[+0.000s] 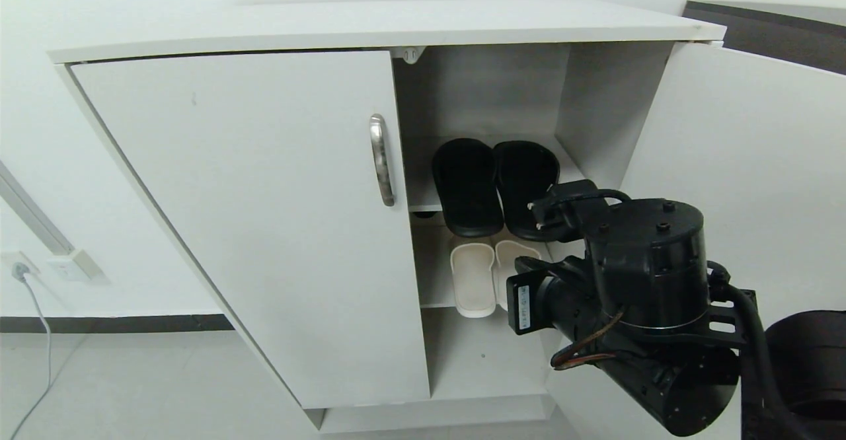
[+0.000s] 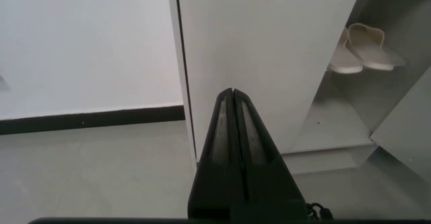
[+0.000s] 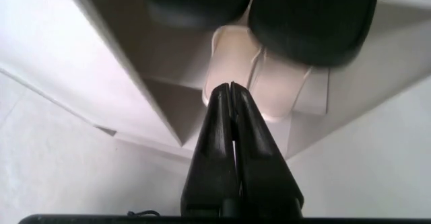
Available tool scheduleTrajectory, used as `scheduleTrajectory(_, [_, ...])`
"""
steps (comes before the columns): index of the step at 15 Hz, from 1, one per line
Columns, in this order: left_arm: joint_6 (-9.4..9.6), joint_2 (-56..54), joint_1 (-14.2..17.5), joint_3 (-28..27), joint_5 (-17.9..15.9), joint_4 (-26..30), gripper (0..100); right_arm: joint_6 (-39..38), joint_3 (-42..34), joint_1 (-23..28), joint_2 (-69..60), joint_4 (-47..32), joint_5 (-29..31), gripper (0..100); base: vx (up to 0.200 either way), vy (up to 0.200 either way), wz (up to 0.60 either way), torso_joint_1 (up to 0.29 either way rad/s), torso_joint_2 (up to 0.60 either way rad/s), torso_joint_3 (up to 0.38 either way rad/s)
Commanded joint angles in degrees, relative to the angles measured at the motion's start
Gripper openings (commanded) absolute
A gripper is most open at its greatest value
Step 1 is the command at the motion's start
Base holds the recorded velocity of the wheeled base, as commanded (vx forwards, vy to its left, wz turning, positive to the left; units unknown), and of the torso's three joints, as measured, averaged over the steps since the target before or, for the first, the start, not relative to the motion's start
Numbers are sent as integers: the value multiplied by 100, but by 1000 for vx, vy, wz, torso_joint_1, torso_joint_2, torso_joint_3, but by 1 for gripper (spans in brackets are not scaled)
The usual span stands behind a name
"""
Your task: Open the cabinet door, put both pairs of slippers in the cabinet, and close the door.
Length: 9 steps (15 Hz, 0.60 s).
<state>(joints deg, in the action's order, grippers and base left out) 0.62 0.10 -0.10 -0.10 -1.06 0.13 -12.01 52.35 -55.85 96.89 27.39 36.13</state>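
We see bright, even, diffuse light in the head view: the cabinet (image 1: 396, 20) top and its closed left door (image 1: 231, 228) look pale, with almost no shadow. Inside, the light falls to grey, darkest under the top at the back. The black slippers (image 1: 496, 185) at the upper shelf's front edge show a faint sheen; the white slippers (image 1: 472, 278) below lie in soft shade. The handle (image 1: 381, 159) carries a thin highlight. The cabinet's top edge bows and its left edge leans, as under a wide lens. In the wrist views the left gripper (image 2: 232, 99) and the right gripper (image 3: 232, 93) read as dark shapes against lit surfaces.
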Motion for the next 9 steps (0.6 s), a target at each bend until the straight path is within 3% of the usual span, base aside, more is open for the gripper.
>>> scheduleTrajectory(1, [-1, -1, 1, 1, 1, -5, 0, 5, -32, -5, 40, 12, -10, 0, -200, 0, 0, 2, 7, 7])
scheduleTrajectory(9, [-1, -1, 1, 1, 1, 4, 0, 14, -199, 3, 40, 170, -1, 0, -200, 0, 0, 3, 2, 2])
